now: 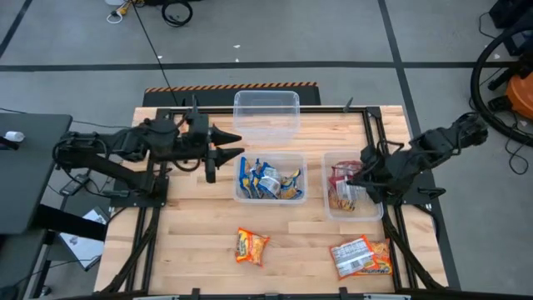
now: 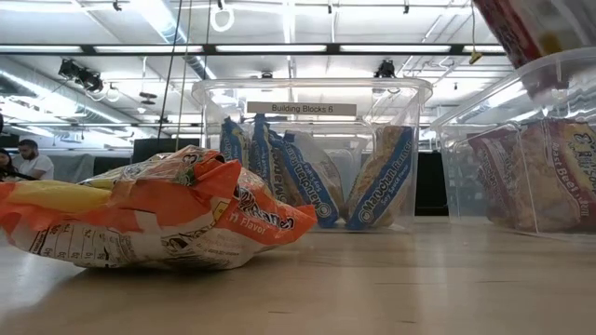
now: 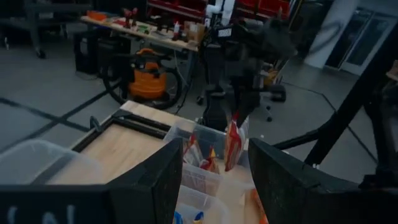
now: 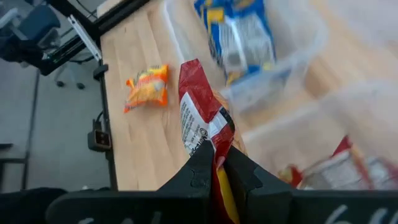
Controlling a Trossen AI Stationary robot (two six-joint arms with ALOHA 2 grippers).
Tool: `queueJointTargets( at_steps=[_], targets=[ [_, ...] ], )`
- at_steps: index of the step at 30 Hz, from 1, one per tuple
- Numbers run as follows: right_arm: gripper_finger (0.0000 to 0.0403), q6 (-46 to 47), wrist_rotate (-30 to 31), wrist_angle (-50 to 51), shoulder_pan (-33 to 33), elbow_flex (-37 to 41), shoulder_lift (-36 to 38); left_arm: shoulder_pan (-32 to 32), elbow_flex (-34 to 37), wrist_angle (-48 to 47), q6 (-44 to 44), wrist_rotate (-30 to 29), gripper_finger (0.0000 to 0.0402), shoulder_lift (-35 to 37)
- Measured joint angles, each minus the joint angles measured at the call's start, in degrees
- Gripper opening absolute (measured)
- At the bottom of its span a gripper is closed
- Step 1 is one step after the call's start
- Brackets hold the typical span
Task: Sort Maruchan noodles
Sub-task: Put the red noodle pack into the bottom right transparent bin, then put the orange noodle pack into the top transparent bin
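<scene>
Clear tubs [image 1: 266,112]: three
Orange packets loose on the desk [image 1: 251,247]: more than one
Red-white packets loose on the desk [image 1: 361,257]: one
Blue packets in the middle tub [image 1: 268,181]: several, exact count unclear
Arms: two

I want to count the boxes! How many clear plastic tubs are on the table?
3. One empty clear rectangular plastic tub sits at the table's far edge, one in the middle holds blue packets, and one on the right holds red packets.

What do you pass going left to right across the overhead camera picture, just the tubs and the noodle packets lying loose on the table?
Loose orange packet → empty clear tub → tub of blue packets → tub of red packets → loose red-and-orange packets.
</scene>
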State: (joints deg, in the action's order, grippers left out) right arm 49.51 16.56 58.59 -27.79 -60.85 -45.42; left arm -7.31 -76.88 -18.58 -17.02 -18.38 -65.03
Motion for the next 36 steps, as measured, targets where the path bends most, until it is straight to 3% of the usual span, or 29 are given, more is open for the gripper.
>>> queueJointTargets(
  at_steps=[5, 13, 20, 24, 28, 31, 36],
  targets=[
    [0.0021, 0.45, 1.52, -6.99, -2.89, 11.08, 5.51, -0.16, 0.04, 3.35, -7.3, -0.41, 0.0188, -1.94],
    [0.0021, 4.94, 3.36, -19.01, -4.53, 25.48, 8.89, -5.89, 0.04, 16.32, -4.85, 0.65, 0.0187, -8.56],
    [0.0025, 9.71, 3.28, -19.24, -4.81, 30.88, 9.12, -8.51, 0.04, 22.97, -4.66, -0.03, 0.0187, -9.63],
    [0.0055, 11.97, 1.68, -16.24, -4.77, 31.35, 9.15, -10.19, 0.04, 23.94, -2.78, -0.09, 0.0187, -9.55],
    [0.0112, 11.7, -2.21, -15.68, -4.79, 31.26, 9.57, -11.11, 0.02, 19.7, -4.0, -2.35, 0.0187, -9.53],
    [0.0149, 7.91, -4.57, -15.11, -4.79, 29.46, 9.62, -11.68, 0.0, 12.3, -10.6, -2.85, 0.0187, -10.12],
    [0.0163, 2.53, -5.44, -10.85, -4.76, 21.78, 8.9, -14.66, 0.02, -0.51, -23.45, -2.59, 0.0187, -12.52]
  ],
)
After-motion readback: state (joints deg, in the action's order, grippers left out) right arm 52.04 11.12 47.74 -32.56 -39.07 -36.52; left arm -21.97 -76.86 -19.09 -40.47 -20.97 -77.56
